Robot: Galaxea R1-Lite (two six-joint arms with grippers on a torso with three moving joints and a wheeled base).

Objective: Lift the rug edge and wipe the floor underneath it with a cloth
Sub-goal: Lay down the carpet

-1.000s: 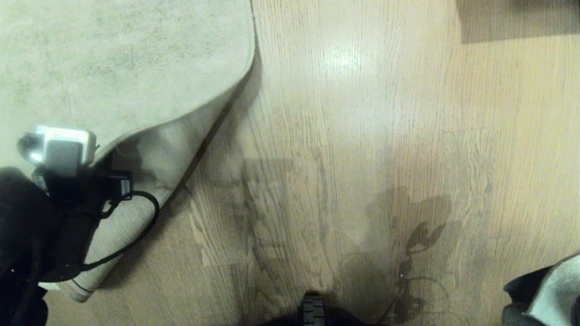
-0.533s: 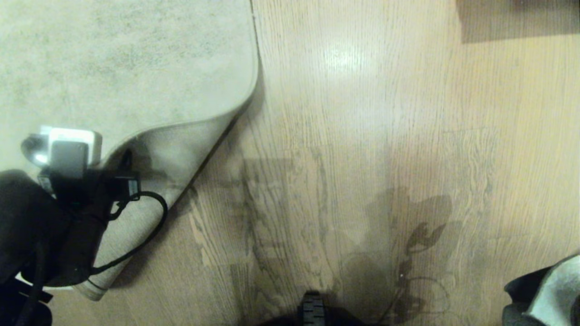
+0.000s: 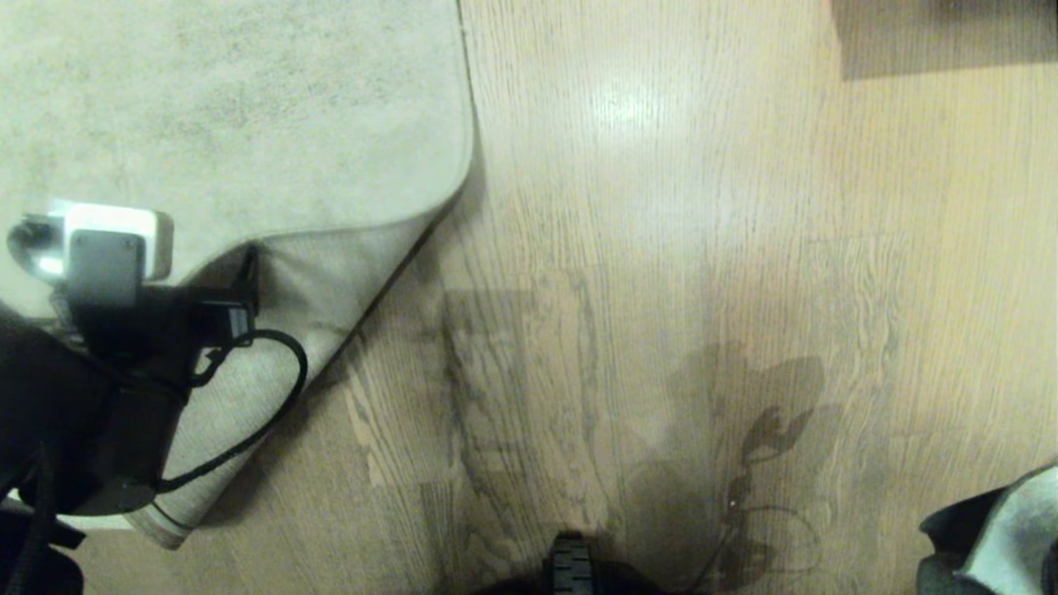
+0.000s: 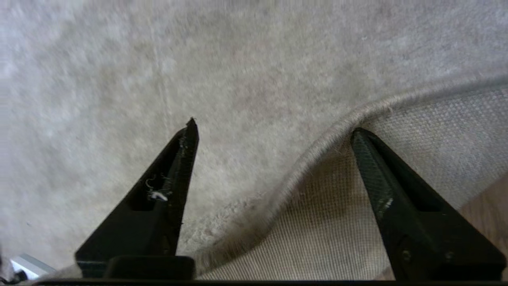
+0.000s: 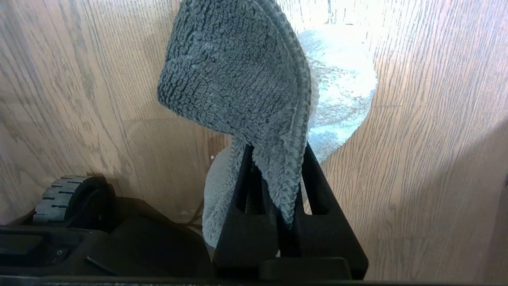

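Note:
The rug edge (image 3: 347, 227) at the near corner is turned up, so the tan woven backing (image 3: 314, 289) faces me. My left gripper (image 3: 245, 281) is at that fold, open. In the left wrist view the rug edge (image 4: 317, 149) curves between the two spread fingers of the left gripper (image 4: 274, 129), and neither finger pinches it. My right gripper (image 5: 276, 151) is shut on the cloth (image 5: 234, 71), dark grey with a pale bluish-white side, which hangs over the floor (image 5: 436, 159). The cloth (image 3: 1004, 533) also shows at the lower right corner of the head view.
Wood-grain floor (image 3: 661, 248) runs from the rug to the right. My base wheel (image 3: 570, 566) sits at the bottom centre, and the dark base (image 5: 79, 238) lies beside the right gripper. A darker patch (image 3: 942, 37) is at the far right.
The left gripper has opened and let go of the rug edge. The lifted corner has sagged lower and flatter, and the left arm has shifted slightly away from me.

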